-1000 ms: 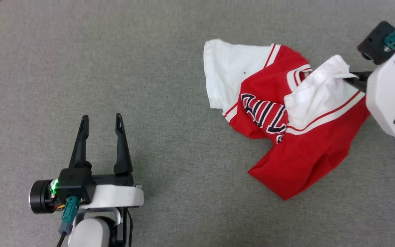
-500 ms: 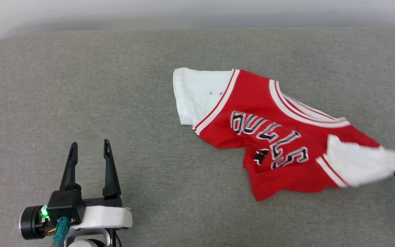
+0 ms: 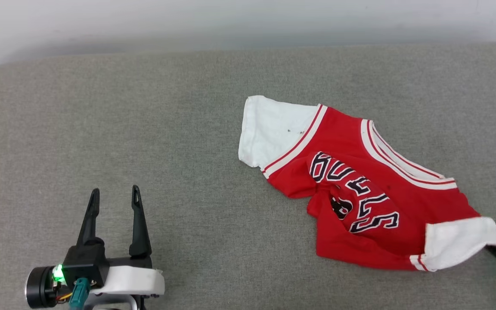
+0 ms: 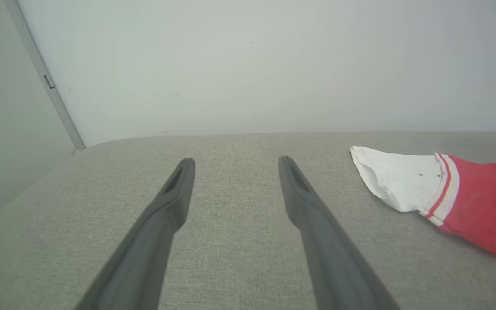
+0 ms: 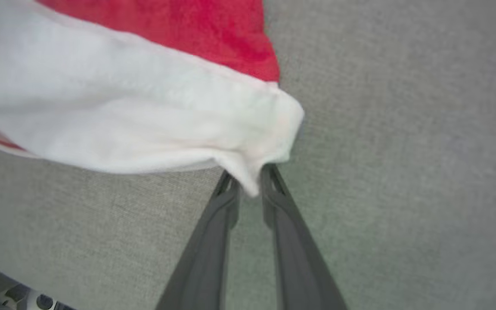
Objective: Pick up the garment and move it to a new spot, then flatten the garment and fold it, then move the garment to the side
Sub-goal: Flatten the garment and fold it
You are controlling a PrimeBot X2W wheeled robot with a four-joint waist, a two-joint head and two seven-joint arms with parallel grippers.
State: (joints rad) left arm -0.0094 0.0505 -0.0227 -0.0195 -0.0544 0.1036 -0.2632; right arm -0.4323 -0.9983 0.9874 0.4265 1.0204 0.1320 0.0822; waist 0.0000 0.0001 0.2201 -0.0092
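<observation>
And there it was, the garment (image 3: 360, 189) had opened up! A second before it sat bunched, one white sleeve flopped over the red body and the lettering half buried. Now that sleeve (image 3: 454, 239) was drawn out sideways, and the black lettering (image 3: 355, 193) read across the chest. The head had tipped up too, bringing the pale wall (image 3: 230, 21) into view, so the shift in framing was the camera's, not the shirt's.

The left gripper (image 3: 115, 190) hadn't budged: fingers spread wide, nothing between them, parked well above the grey cushion (image 3: 144, 107). From that gripper, the garment lay well off to the right and a little farther out, flat on the cushion but rumpled through the middle, its hem tucked under. Farther right again was the right gripper (image 5: 250, 174), fingers drawn narrow with the sleeve's corner pinched between the tips. The pinch looked light, perhaps easing, though that's a judgement.

What it meant: the move to a new spot looked done and flattening was under way. The crease across the number and the folded-under hem still wanted pulling out before any fold.
</observation>
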